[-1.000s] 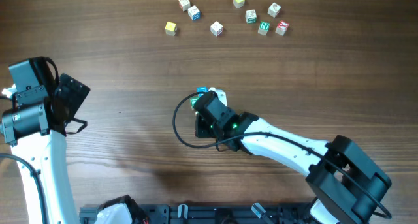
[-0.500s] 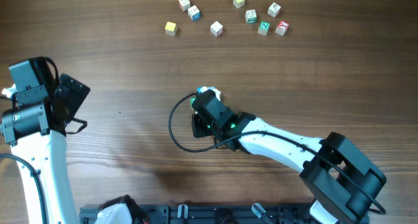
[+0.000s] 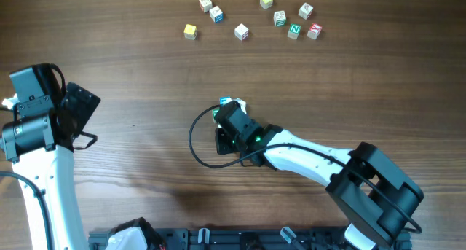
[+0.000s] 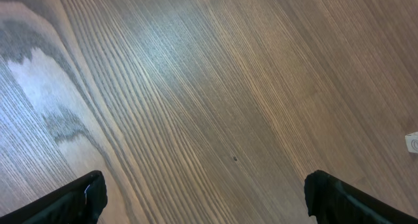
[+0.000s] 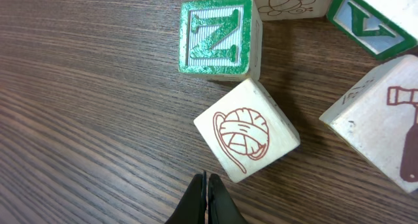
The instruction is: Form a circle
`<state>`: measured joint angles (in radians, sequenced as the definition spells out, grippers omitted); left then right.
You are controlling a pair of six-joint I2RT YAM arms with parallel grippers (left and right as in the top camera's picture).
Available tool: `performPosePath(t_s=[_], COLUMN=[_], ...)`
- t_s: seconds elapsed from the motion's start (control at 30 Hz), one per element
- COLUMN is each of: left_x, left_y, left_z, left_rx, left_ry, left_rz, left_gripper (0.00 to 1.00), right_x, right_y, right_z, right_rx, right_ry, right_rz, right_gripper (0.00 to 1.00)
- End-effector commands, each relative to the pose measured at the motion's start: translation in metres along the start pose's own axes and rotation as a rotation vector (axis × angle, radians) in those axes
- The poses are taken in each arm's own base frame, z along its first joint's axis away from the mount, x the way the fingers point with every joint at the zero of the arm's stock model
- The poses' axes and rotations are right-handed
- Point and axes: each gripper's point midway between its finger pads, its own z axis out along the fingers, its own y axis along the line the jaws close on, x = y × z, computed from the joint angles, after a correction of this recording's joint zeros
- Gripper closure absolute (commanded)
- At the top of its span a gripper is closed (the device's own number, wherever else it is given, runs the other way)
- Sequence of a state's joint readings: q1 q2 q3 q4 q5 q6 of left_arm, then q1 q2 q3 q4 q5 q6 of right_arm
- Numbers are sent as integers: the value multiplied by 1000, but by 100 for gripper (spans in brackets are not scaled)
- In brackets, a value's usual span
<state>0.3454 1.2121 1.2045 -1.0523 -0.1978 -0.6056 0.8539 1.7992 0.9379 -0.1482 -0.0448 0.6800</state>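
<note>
Right wrist view has me nervous tbh. The right tool (image 5: 206, 188) is pinched fully shut with nothing in it, tip just beside the yarn cube (image 5: 247, 129), and that cube sits skewed next to the green Z cube (image 5: 219, 34). Poke it off-centre and I reckon it spins instead of sliding. — mo

Yeah, or it shoves the Z cube outward and breaks the circle (image 3: 234, 104) open. The ring's around the middle of the desk (image 3: 145, 75), mostly hidden under the arm from overhead, so I can't tell how closed it really is. — kit

Hammer cube (image 5: 385, 119) and green V cube (image 5: 369, 21) are close by too, so a long push could chain through them. — mo

Also that black cable (image 3: 191, 139) loops out beside the ring; a sideways drag could catch something. Left tool (image 4: 206, 191) is spread wide open, empty, over bare wood near the left edge, well apart, so no threat. Loose cubes (image 3: 242, 32) by the far edge look safe. — kit
</note>
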Motion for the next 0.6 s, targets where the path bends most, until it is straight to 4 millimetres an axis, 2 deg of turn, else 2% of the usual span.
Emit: performPosePath(t_s=[0.0, 0.57], left_x=[-4, -4], left_y=[2, 2], left_z=[-1, -1], left_rx=[-10, -10], left_ry=[-13, -13], left_rz=[-19, -19], left_gripper=[0, 0], right_x=[2, -3], right_y=[-9, -17], right_z=[5, 4], right_rx=[32, 59], right_ry=[1, -13], right_rz=[33, 69], right_gripper=[95, 95])
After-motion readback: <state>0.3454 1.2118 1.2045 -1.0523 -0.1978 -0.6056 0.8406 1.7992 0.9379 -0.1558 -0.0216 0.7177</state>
